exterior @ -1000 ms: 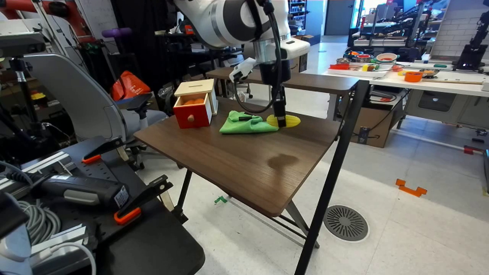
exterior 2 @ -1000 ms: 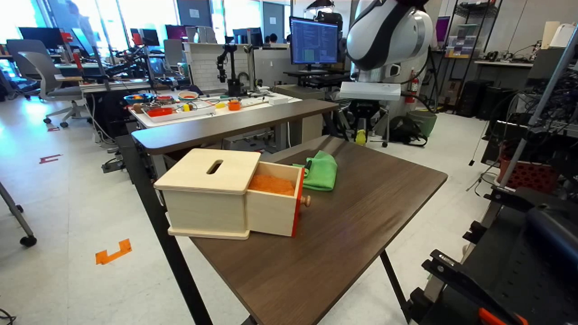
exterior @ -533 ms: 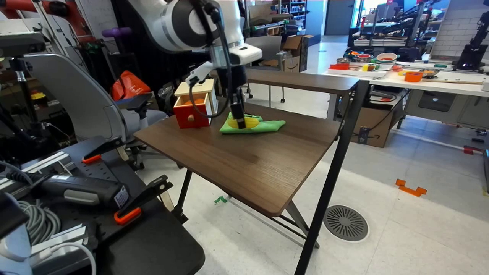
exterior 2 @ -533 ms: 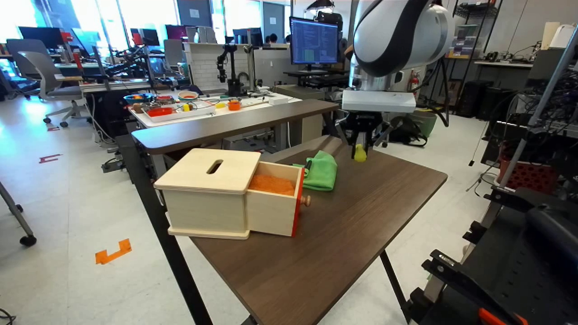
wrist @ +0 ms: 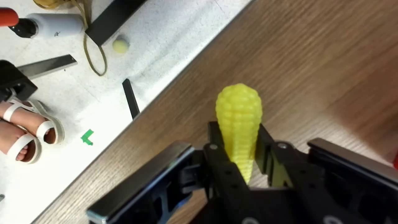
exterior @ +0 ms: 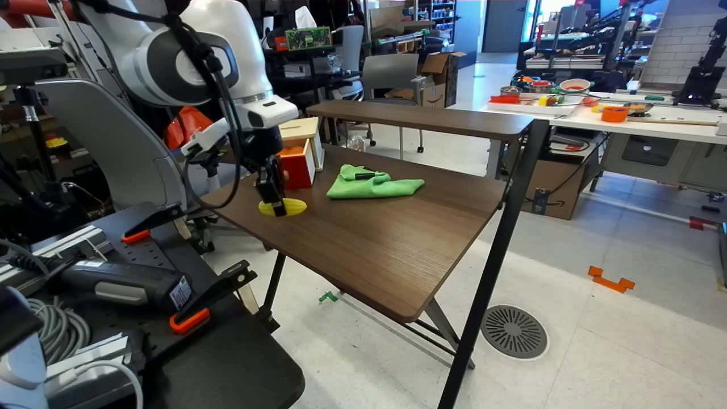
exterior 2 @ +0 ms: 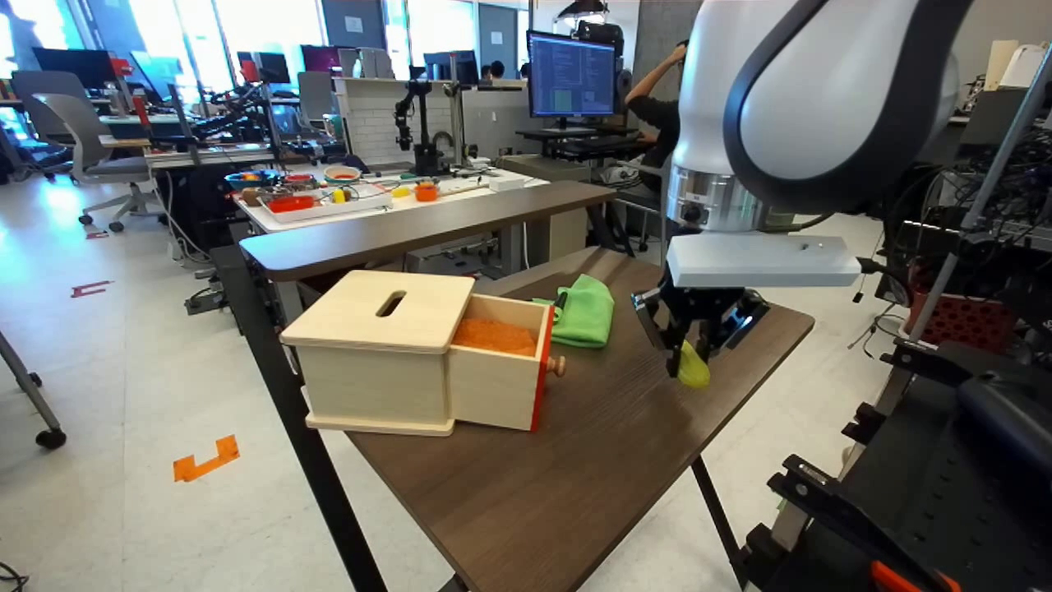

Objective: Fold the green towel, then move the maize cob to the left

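The maize cob (wrist: 238,102) is yellow and knobbly. My gripper (wrist: 238,132) is shut on it, with one finger on each side. In an exterior view the gripper (exterior: 279,208) and cob (exterior: 296,207) are near the left end of the table, in front of the red drawer. In an exterior view the cob (exterior 2: 695,372) hangs tilted under the gripper (exterior 2: 689,353), seemingly a little above the tabletop. The green towel (exterior: 375,188) lies folded over in a small heap behind, apart from the gripper. It also shows beside the drawer in an exterior view (exterior 2: 588,316).
A wooden box (exterior 2: 370,386) with its red-fronted drawer (exterior: 299,171) pulled open stands on the brown table (exterior: 363,250). Orange stuff lies in the drawer. A raised shelf (exterior: 420,118) runs along the back. A dark cart (exterior: 227,341) with tools stands beside the table.
The arm has carried the cob from beside the towel, across in front of it, to the table's left end in an exterior view. The towel and box have not moved.
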Action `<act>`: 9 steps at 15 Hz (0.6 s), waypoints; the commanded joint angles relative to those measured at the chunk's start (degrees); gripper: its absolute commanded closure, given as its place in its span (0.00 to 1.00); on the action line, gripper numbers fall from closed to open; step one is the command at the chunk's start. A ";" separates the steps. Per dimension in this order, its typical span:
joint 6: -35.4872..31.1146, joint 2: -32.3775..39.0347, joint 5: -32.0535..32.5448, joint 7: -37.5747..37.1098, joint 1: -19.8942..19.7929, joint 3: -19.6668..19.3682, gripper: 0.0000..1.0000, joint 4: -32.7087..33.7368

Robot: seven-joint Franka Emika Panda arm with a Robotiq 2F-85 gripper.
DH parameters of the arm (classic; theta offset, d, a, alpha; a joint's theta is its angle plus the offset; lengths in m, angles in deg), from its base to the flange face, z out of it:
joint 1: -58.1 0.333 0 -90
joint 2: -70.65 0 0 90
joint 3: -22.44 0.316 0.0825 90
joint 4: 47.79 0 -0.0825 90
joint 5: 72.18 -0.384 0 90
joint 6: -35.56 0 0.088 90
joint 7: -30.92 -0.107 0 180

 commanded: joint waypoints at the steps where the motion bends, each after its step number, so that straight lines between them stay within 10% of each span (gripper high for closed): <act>1: -3.43 -3.35 -1.13 -0.26 2.53 -1.25 0.93 -5.64; 9: -3.51 -2.05 -2.99 0.39 1.60 -1.32 0.93 -4.80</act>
